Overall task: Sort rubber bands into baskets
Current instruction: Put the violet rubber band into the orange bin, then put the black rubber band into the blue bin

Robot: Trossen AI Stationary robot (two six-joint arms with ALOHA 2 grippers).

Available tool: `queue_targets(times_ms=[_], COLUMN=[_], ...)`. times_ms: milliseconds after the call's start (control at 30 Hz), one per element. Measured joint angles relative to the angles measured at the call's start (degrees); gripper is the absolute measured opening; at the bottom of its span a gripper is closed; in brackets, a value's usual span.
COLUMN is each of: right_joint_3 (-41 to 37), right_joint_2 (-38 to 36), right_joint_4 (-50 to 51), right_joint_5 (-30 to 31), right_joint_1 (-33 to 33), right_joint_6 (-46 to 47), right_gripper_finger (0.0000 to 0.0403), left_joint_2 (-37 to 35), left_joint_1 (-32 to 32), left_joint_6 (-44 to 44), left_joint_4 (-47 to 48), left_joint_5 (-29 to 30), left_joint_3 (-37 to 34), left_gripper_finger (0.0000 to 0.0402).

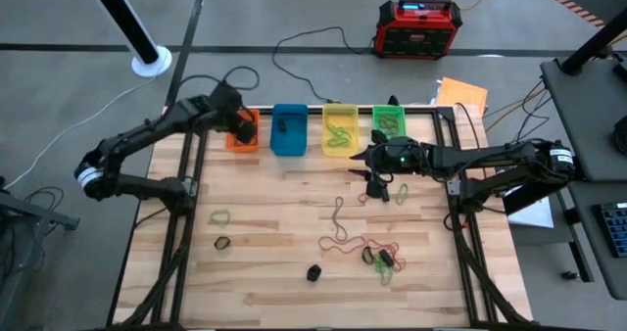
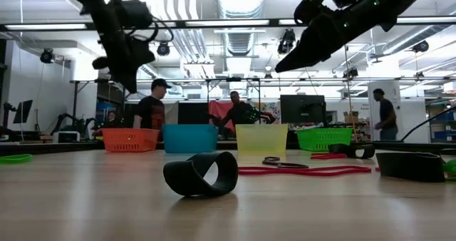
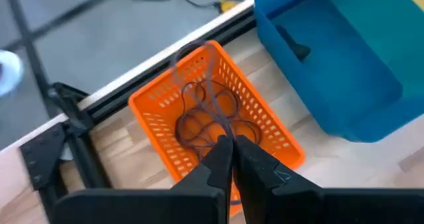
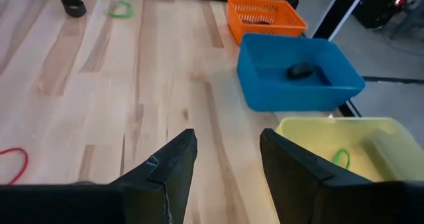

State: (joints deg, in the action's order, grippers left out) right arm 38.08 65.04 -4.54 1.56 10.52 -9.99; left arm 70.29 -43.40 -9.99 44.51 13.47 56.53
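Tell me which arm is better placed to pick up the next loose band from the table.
The right arm, probably. Its hand is open above the bare table, close to the loose bands. The left hand is shut, above the orange basket.

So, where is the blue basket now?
In the high view, the blue basket stands at the table's far edge, between the orange basket and the yellow basket.

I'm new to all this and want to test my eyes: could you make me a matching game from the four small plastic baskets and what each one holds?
Things:
1. orange lattice plastic basket
2. blue solid plastic basket
3. yellow translucent plastic basket

Contents:
A. a green rubber band loop
B. thin brown rubber bands
C. a small black clump

Pairs: 1-B, 2-C, 3-A
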Motion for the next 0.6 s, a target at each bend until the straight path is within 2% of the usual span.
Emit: queue_targets(times_ms=[100, 300, 500, 600], right_joint_3=[-0.97, -2.01, -2.20, -2.24], right_joint_2=[0.00, 0.00, 0.00, 0.00], right_joint_4=[0.02, 0.07, 1.60, 1.90], right_joint_5=[-0.02, -0.02, -0.04, -0.04], right_joint_1=[0.00, 0.00, 0.00, 0.00], right_joint_6=[1.04, 3.51, 5.60, 5.97], right_gripper_finger=[0.0162, 0.0164, 0.0164, 0.0164], left_joint_2=[2.82, 9.19, 14.39, 15.71], left_joint_1=[-3.01, -4.64, -4.64, -4.76], left_joint_6=[2.28, 4.80, 3.46, 3.43], left_joint_4=[-1.38, -2.66, -4.86, -4.64], left_joint_5=[-4.11, -4.41, 3.73, 3.82], left_joint_3=[0.00, -0.01, -0.02, -0.02], left_gripper_finger=[0.0000, 0.0000, 0.0002, 0.0021])
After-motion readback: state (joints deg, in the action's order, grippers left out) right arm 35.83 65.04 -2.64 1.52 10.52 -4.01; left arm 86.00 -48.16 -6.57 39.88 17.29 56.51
